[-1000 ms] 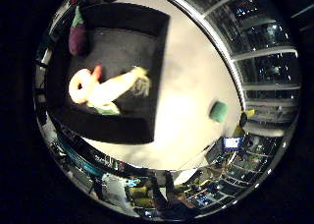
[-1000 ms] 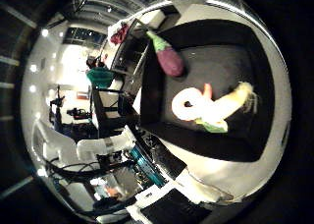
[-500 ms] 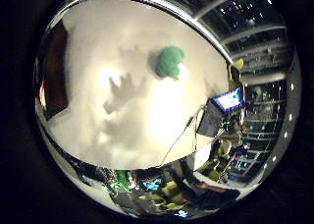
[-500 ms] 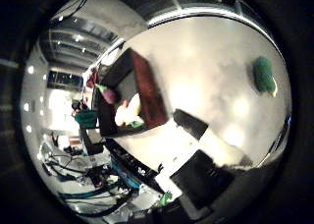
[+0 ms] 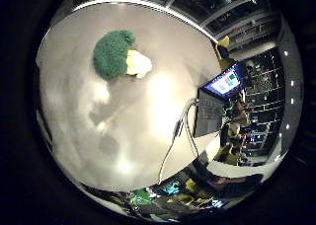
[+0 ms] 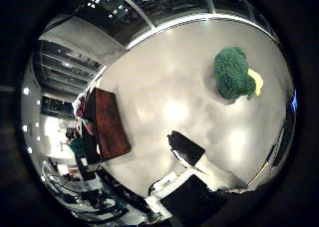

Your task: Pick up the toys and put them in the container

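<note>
A green broccoli toy with a pale yellow stem lies on the white table, close under the palm in the right little finger side palm view. In the right thumb side palm view the same toy lies well away from the dark container, which stands on the table near its far edge. Small toys show inside the container, too small to name. One black-tipped finger of my right hand reaches out straight over the bare table, away from the broccoli. It holds nothing.
A lit screen stands at the table's edge beyond the broccoli. A dark hand-shaped shadow falls on the table beside the toy. Room furniture and shelving lie past the table's edges.
The camera has travelled from above the container, across the table, to the broccoli toy, which now looks much larger and closer. The container has dropped back to the far side of the table.
</note>
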`<action>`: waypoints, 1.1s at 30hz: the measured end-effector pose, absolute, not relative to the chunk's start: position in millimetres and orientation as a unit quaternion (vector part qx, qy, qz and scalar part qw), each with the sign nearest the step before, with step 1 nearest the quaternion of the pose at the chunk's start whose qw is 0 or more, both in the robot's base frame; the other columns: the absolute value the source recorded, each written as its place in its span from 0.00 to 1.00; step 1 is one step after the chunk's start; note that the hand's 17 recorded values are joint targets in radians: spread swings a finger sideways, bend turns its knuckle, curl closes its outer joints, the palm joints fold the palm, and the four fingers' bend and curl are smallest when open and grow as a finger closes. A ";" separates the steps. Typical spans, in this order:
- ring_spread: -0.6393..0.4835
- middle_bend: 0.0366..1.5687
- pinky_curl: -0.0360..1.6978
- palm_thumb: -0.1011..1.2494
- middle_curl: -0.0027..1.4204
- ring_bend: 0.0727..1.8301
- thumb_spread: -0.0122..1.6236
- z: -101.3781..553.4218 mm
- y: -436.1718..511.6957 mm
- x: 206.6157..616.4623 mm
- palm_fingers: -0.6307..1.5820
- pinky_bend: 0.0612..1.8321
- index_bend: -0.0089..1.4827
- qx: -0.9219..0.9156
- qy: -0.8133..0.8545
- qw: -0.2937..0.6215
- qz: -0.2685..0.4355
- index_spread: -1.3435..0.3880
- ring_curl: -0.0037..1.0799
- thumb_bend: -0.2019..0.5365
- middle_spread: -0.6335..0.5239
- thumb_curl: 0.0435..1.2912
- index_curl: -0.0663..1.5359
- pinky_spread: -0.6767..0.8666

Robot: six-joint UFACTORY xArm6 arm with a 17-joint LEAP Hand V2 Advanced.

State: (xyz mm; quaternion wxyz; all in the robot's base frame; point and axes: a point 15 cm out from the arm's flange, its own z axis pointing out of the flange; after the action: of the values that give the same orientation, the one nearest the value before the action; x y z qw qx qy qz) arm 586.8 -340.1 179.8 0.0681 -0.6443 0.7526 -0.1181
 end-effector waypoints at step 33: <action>0.47 0.25 0.17 0.48 0.25 0.38 0.61 95.4 -368.6 611.3 0.62 0.23 0.13 -0.658 0.734 0.032 -0.162 0.60 0.29 0.24 0.55 0.21 0.21 0.50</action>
State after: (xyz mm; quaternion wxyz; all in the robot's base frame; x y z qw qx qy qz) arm 611.3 -368.6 95.4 0.0319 -0.6583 0.7344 -0.1621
